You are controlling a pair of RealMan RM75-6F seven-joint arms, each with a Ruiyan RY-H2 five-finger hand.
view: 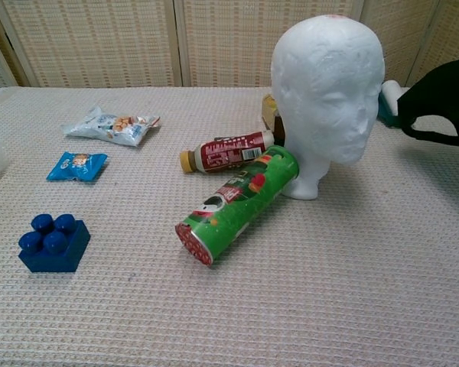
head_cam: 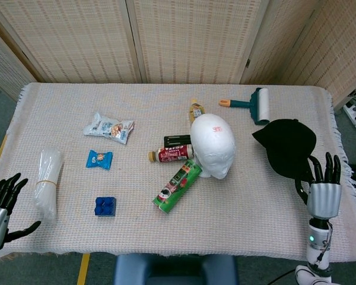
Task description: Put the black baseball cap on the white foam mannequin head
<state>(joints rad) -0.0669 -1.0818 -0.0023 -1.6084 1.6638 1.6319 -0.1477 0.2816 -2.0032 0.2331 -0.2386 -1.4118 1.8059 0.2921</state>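
Observation:
The white foam mannequin head stands upright at the table's middle, its face toward me. The black baseball cap is lifted off the cloth to its right; in the chest view the cap hangs at the right edge with table showing beneath it. My right hand holds the cap's near edge from below, fingers pointing up. My left hand hovers at the near left table corner, fingers spread and holding nothing.
A green tube can and a red bottle lie against the mannequin's left side. A lint roller lies behind the cap. A blue brick, blue packet, snack bag and plastic roll sit at left.

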